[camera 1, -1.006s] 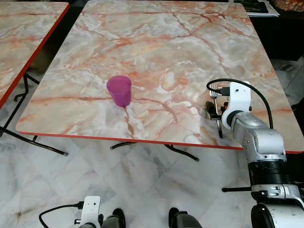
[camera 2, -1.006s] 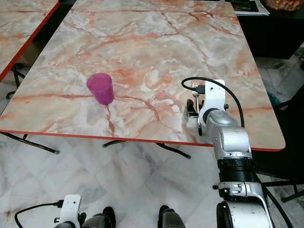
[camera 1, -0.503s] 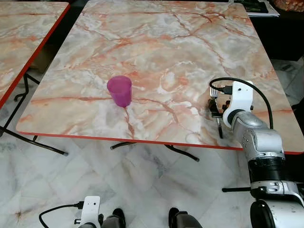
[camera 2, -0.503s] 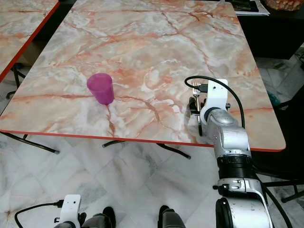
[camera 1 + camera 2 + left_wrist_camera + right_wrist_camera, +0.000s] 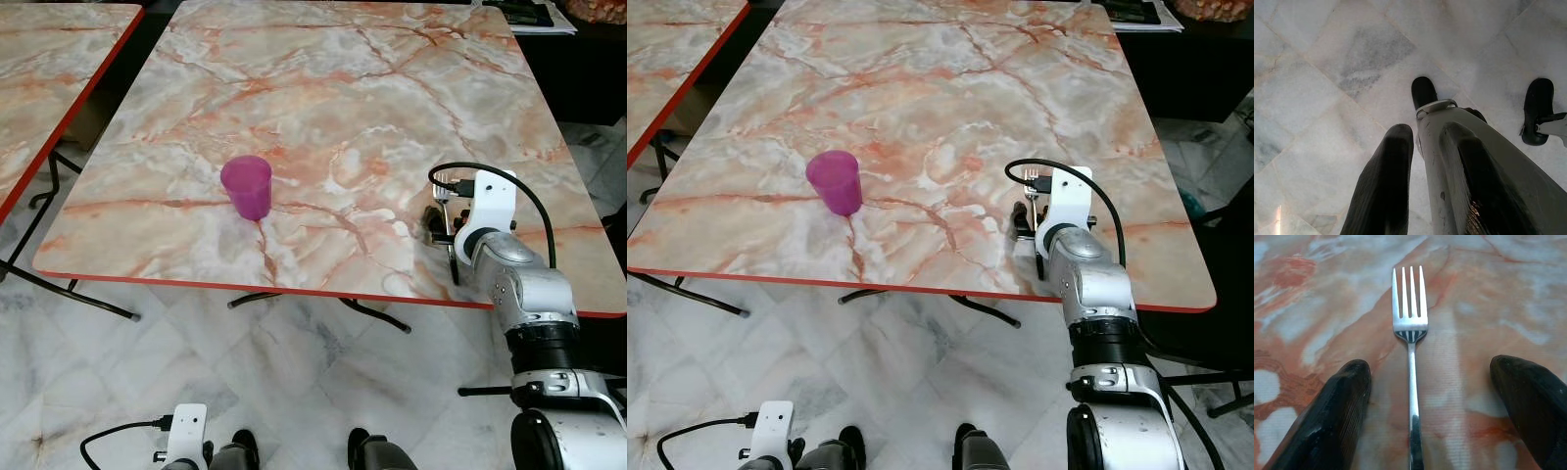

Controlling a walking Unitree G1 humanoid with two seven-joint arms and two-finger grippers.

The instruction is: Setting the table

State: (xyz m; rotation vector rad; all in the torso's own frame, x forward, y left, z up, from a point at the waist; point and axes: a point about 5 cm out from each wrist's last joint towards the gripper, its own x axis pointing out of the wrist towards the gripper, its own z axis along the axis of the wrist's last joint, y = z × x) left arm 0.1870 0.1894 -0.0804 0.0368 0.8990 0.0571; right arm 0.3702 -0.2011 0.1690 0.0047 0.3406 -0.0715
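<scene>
Lower right of the table (image 5: 323,88), the right gripper (image 5: 1435,401) straddles the fork (image 5: 1410,333), fingers apart, well to the right of the cup (image 5: 246,186).

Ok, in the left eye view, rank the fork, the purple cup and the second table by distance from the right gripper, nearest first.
From the right gripper:
1. Fork, lying between its open fingers.
2. Purple cup, to its left, mid-table.
3. Second table, far left, across the gap.

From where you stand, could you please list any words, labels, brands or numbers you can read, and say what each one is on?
None can be read.
Purple cup: plain, no print.
Fork: no visible stamp or brand.
Marble-pattern table: veining only.
Dark items at the far right corner: too small and blurred to read.
</scene>
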